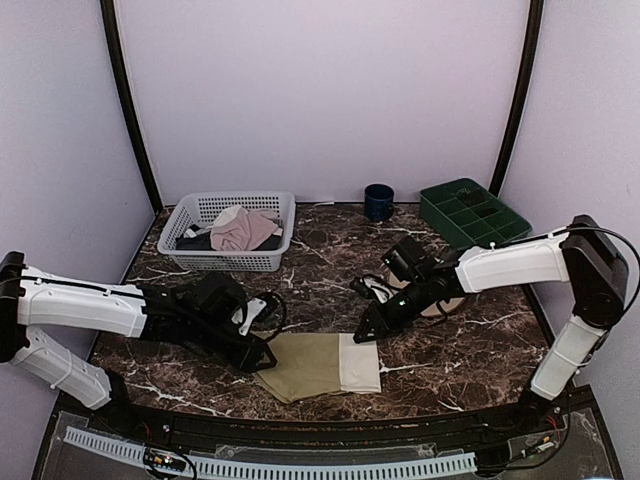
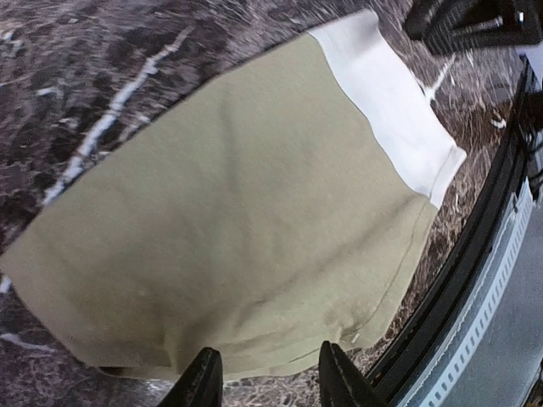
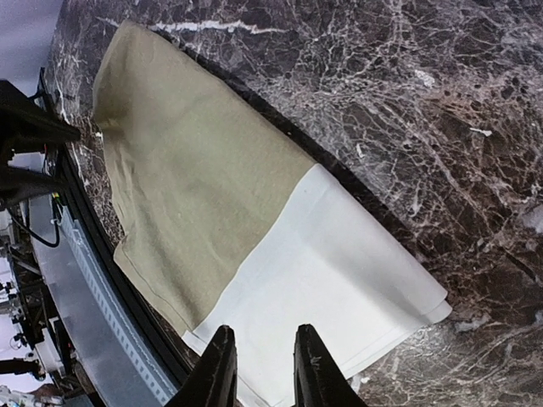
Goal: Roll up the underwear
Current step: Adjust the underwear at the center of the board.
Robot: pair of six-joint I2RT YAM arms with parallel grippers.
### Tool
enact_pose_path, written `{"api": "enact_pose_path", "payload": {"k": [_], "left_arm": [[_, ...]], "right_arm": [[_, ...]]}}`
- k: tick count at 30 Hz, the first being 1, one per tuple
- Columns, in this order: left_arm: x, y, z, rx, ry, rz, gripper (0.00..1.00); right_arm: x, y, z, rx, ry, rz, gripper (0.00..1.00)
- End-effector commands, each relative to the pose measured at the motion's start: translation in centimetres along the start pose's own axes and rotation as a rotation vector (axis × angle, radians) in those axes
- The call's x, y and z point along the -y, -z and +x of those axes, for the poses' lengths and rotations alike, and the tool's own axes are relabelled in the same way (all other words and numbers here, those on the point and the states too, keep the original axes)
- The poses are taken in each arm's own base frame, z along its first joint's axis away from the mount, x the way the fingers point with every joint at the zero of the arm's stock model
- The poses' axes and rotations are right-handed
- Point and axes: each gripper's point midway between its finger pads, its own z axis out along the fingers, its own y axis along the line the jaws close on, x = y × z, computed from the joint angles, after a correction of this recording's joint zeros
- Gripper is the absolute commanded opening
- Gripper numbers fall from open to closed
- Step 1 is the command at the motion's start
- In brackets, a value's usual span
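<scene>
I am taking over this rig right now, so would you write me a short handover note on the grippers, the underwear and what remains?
Left gripper: open, fingers at the olive end of the underwear, gripping nothing.
Right gripper: open, low over the cream waistband, gripping nothing.
Underwear: lies flat on the table near its front edge, between the two grippers, waistband toward the right arm.
Done: the cloth is spread flat and smooth; no roll has been started.
Left: the whole roll, from one end to the other.
</scene>
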Motion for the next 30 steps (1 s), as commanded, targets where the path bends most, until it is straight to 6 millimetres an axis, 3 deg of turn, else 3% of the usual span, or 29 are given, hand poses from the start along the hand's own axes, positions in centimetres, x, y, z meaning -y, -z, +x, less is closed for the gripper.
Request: {"api": "enact_pose_path", "payload": {"k": [1, 4, 11, 21, 30], "left_arm": [[-2.6, 1.9, -1.3, 0.09, 0.122, -0.03, 0.42], [-3.8, 2.5, -1.4, 0.103, 0.137, -0.057, 0.42], [-3.3, 1.4, -1.0, 0.033, 0.115, -0.023, 0.42], [-6.3, -0.9, 1.3, -0.082, 0.171, -0.153, 0.39], [-9.1, -1.9, 0.2, -0.144, 0.151, -0.274, 0.37]], "right_arm": [[-0.5, -0.5, -1.7, 0.011, 0.027, -0.025, 0.23], [0.0, -1.4, -2.0, -0.011, 0.033, -0.018, 0.21], [1.0, -2.9, -1.7, -0.046, 0.028, -0.01, 0.17], [3.3, -3.8, 1.7, -0.125, -0.017, 0.041, 0.14], [3.6, -3.1, 4.2, -0.144, -0.05, 0.056, 0.13]]}}
